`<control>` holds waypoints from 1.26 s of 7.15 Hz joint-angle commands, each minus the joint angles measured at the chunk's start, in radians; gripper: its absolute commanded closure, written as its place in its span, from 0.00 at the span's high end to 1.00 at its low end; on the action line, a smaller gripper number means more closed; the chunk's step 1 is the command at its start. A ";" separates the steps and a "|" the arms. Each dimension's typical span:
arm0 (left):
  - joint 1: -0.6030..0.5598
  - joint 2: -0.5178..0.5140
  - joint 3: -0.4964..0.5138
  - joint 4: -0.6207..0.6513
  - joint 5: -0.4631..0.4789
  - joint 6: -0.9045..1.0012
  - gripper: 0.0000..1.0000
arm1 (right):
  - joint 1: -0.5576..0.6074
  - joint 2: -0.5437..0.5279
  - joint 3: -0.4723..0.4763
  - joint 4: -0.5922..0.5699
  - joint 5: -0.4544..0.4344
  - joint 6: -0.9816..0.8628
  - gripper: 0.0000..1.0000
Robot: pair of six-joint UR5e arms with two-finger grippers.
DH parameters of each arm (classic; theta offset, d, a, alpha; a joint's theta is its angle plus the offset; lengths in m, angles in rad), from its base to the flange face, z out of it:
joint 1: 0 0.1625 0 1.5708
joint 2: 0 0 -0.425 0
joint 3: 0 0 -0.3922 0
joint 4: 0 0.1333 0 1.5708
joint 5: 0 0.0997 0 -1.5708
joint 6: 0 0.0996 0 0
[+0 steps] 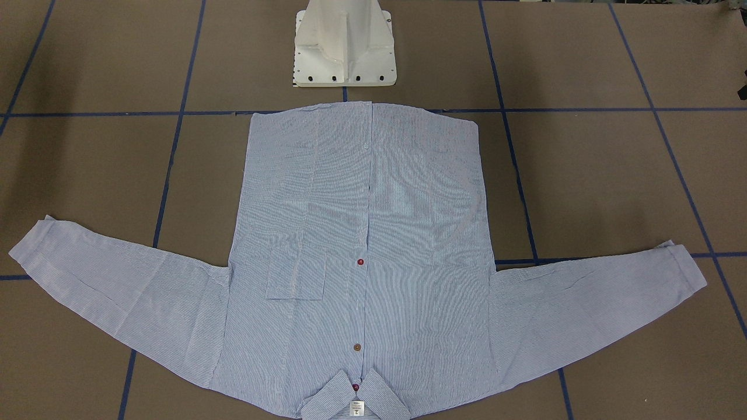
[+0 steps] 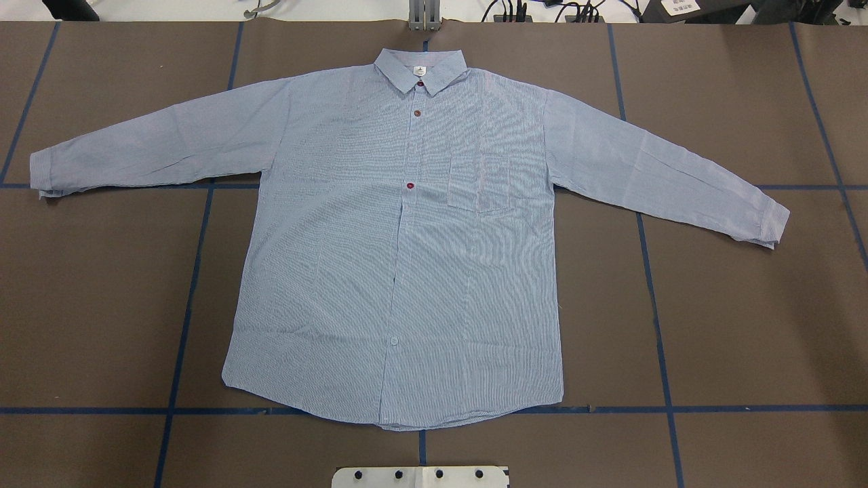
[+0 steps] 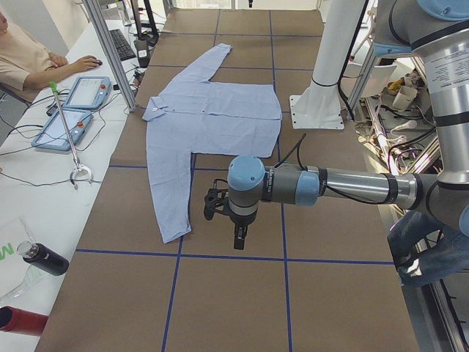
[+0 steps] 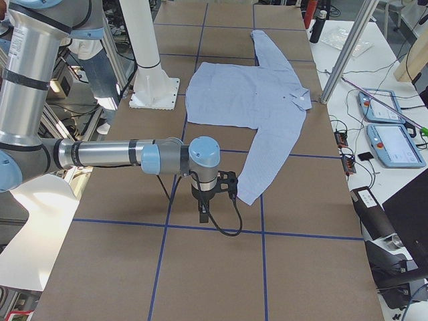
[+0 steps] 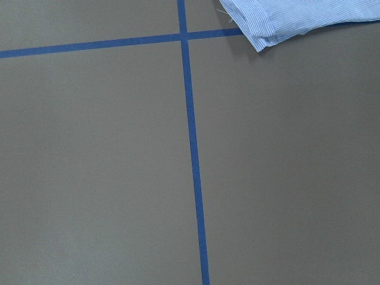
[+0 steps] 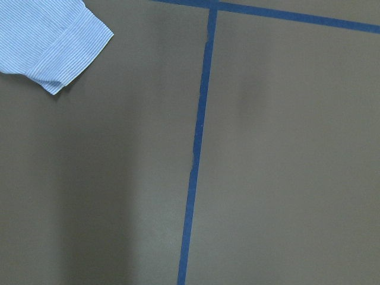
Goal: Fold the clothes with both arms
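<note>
Overhead exterior: shows shirt (image 2: 407,271) spread flat, front up, on bench (image 2: 746,325). Looks light, limp, probably slippery; suits pinching at cuffs. Cannot tell open from closed for left gripper (image 3: 239,240) or right gripper (image 4: 202,215).

Brown table (image 2: 746,305), taped grid, cluttered side bench

Blue tape lines (image 2: 654,271) split the table into large squares, and a white pedestal (image 1: 344,44) stood on it. At the white side bench (image 3: 29,213) a person (image 3: 22,55) sat with one hand on a mouse beside a keyboard (image 3: 121,44). Two blue-edged control tablets (image 3: 86,92) lay nearby. Farther along, a black bottle (image 3: 44,259) lay near a red one (image 3: 18,321).
</note>
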 commanded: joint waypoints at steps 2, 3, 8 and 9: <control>0.000 -0.006 -0.040 0.000 -0.002 -0.006 1.00 | 0.000 0.000 0.000 0.000 0.000 0.002 1.00; 0.000 -0.014 -0.045 -0.002 -0.002 -0.005 1.00 | 0.000 0.001 0.002 0.000 0.000 0.002 1.00; 0.000 -0.055 -0.035 -0.133 -0.002 0.006 1.00 | -0.001 0.044 0.010 0.079 0.055 0.005 1.00; 0.002 -0.061 -0.032 -0.193 0.000 -0.001 1.00 | -0.001 0.084 -0.018 0.177 0.049 0.005 1.00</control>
